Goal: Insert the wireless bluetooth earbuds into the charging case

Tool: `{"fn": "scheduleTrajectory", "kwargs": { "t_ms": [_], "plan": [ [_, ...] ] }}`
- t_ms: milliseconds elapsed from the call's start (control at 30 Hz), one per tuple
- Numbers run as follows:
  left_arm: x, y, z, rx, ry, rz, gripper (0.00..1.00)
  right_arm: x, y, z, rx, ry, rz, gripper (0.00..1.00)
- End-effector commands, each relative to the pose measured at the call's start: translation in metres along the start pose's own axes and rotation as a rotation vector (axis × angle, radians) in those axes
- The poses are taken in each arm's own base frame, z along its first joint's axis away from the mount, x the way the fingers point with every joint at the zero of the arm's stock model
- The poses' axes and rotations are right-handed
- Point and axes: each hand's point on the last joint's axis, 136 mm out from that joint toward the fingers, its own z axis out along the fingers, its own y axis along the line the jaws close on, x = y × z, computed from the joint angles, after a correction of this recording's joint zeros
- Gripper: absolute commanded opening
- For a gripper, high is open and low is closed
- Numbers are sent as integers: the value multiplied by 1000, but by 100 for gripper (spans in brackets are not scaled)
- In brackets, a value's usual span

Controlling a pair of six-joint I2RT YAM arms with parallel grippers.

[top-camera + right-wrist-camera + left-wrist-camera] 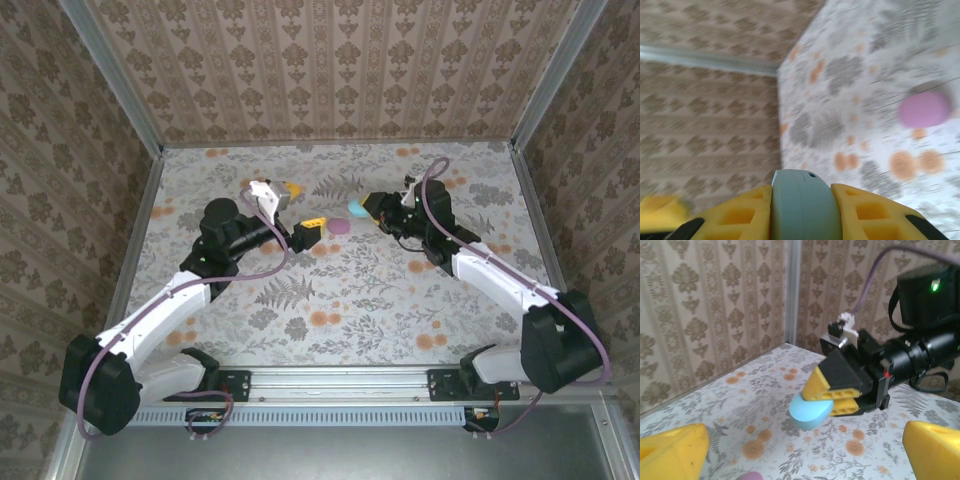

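My right gripper (368,211) is shut on a light blue pebble-shaped charging case (354,209), lifted well above the floral mat. In the right wrist view the case (800,205) sits edge-on between the yellow pads, lid closed. The left wrist view shows that gripper (816,399) with the blue case (810,412) sticking out of its tips. My left gripper (302,207) stands wide open just left of it, with nothing between its fingers (672,452). A pink case (341,227) lies on the mat between the two grippers. The earbuds are out of view.
The floral mat (340,300) covers the table, with patterned walls on three sides and metal corner posts (792,290). The pink case (924,108) lies loose below the lifted blue one. Open mat stretches in front of both arms.
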Motion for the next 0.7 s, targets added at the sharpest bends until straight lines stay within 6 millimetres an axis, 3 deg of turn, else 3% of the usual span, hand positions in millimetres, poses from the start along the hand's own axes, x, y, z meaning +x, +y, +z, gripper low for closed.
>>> {"fn": "scheduleTrajectory", "kwargs": {
  "t_ms": [0, 100, 300, 467, 667],
  "plan": [
    [2, 18, -12, -110, 12, -13, 100, -2, -47, 21, 137, -13, -32, 22],
    [3, 35, -19, -190, 18, -74, 100, 11, -73, 46, 179, 65, -4, 22],
    [4, 57, -29, -290, 95, -137, 100, 41, -90, 92, 168, 201, -19, 22],
    [2, 55, -32, -284, 78, -141, 100, 59, -97, 115, 176, 236, -28, 23],
    [3, 51, -31, -263, 78, -144, 100, 68, -111, 129, 227, 232, -57, 29]
  ]
}}
